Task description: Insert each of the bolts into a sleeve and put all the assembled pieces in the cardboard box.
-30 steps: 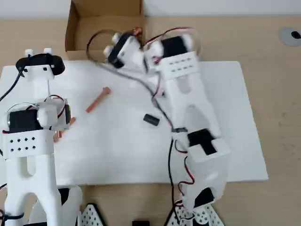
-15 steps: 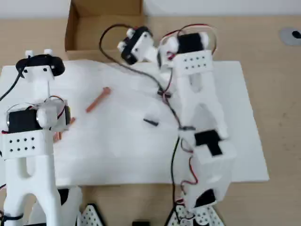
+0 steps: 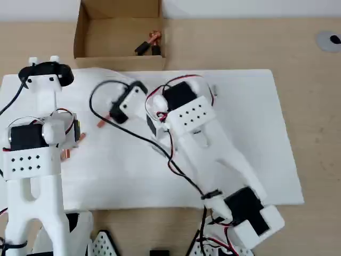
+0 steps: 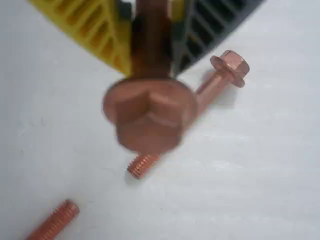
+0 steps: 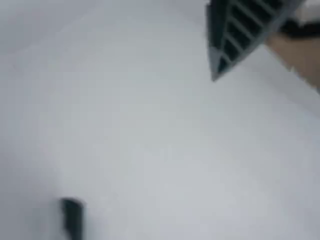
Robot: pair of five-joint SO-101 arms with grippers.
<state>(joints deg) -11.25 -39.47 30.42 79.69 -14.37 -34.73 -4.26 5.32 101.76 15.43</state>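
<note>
Wooden table point(image 3: 314, 133); white mat point(image 3: 256, 117); cardboard box point(image 3: 106, 37)

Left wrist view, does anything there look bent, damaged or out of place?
Nothing stands out. The left end effector is shut on a bolt, head toward the camera, shaft straight. A second bolt and a threaded end lie loose on the white mat, unbent, as expected mid-task.

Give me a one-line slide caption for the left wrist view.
Left tool grips a copper bolt by the shank, head toward camera, above two loose bolts on the white sheet.
</note>
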